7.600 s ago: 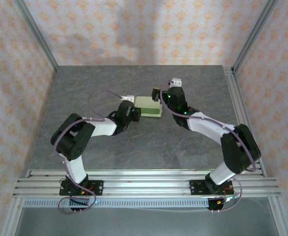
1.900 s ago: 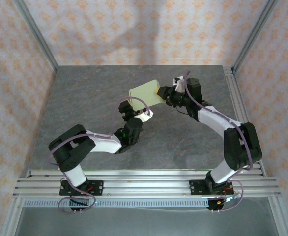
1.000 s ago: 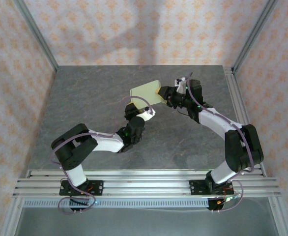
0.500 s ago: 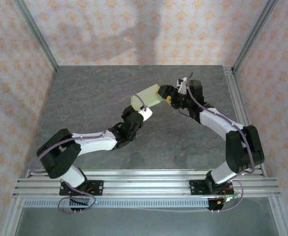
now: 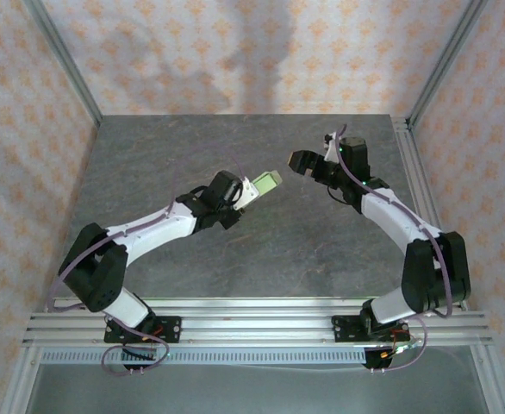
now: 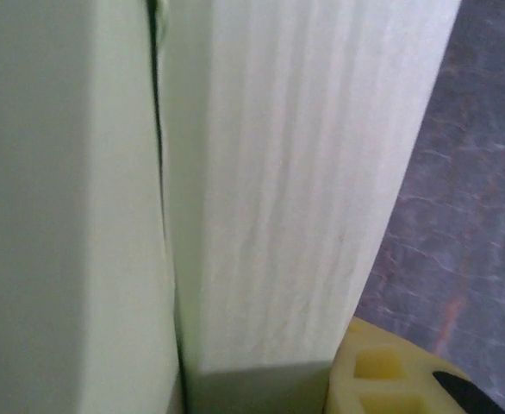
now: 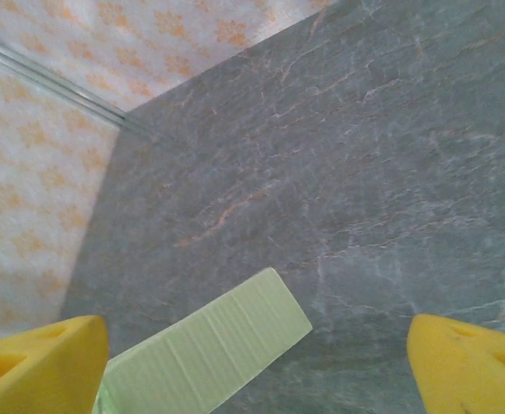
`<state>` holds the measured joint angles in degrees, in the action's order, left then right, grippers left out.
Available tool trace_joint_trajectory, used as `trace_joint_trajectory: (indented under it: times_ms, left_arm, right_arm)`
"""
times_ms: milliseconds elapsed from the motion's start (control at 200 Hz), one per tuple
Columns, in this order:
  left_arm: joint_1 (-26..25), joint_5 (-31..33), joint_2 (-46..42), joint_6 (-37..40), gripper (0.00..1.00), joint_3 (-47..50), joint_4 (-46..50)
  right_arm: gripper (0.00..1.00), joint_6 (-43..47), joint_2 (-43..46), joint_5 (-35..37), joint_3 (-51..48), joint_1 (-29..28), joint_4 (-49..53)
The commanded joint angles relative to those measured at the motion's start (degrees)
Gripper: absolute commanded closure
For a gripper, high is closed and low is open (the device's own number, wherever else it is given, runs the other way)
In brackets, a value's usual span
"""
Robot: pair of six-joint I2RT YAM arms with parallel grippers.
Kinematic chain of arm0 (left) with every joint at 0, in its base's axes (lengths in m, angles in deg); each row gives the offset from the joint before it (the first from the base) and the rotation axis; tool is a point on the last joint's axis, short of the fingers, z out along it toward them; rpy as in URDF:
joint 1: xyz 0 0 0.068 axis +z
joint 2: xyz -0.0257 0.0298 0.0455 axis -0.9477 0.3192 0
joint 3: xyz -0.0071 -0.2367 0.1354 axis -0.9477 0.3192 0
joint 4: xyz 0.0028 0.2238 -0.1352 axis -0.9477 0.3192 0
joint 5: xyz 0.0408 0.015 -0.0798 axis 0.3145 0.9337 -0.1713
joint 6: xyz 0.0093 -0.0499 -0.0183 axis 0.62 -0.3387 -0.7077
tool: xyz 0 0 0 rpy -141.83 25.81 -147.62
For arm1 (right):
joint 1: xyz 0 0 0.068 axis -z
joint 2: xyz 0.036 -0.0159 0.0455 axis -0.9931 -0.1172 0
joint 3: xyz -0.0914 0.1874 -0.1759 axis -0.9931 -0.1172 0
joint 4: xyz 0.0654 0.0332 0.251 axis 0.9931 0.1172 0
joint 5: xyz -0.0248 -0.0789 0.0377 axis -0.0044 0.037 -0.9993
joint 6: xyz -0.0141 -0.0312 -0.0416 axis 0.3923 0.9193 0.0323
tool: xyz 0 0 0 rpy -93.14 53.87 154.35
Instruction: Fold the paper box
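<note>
Grey stone-patterned table [image 5: 192,259], boxed in by walls [image 5: 235,52] papered in pale orange flowers, with aluminium rails [image 5: 261,315] along the near edge. Mid-table and lifted off the surface: the paper box [image 5: 268,182], pale green, narrow and flat-looking, pinched at its near end in the left claw [image 5: 246,191]. In the left wrist view, ribbed card tight against the lens, a seam down the middle, a yellow pad [image 6: 390,375] at the lower corner. Right claw [image 5: 297,161] spread wide, holding nothing, just beside the free end of the box but apart from it. From its own camera, the box tip low between the two yellow fingertips [image 7: 37,362], touching neither.

Probably a regrasp or a press on the free end in hand; which flap, impossible to tell. To do it well:
- Keep the left grip firm and level.
- Bring the right claw in square to the free end.
- Close on the flat faces, not the edge.
- Press gently, to spare the thin card a stray crease or buckle.
- Watch for twisting in the single pinch.

In the way: little beyond the two claws themselves, near enough to knock together. Walls and rails well apart.
</note>
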<state>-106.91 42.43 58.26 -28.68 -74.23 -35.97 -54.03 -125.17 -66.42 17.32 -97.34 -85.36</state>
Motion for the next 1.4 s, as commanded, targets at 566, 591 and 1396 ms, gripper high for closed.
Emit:
trace_joint_trajectory:
  times_ms: [566,591,1396]
  left_arm:
    - [0.94,-13.02,8.14,4.1,0.79,-14.77,32.05]
    - [0.99,-13.18,8.12,4.11,0.79,-15.03,32.39]
    - [0.99,-14.06,10.24,4.38,0.78,-17.2,33.74]
  right_arm:
    - [0.24,49.45,5.73,-0.96,5.56,-6.91,26.2]
    - [0.27,49.58,5.61,-1.45,5.68,-6.94,26.13]
    - [0.91,55.3,-7.57,2.53,20.1,-12.76,38.46]
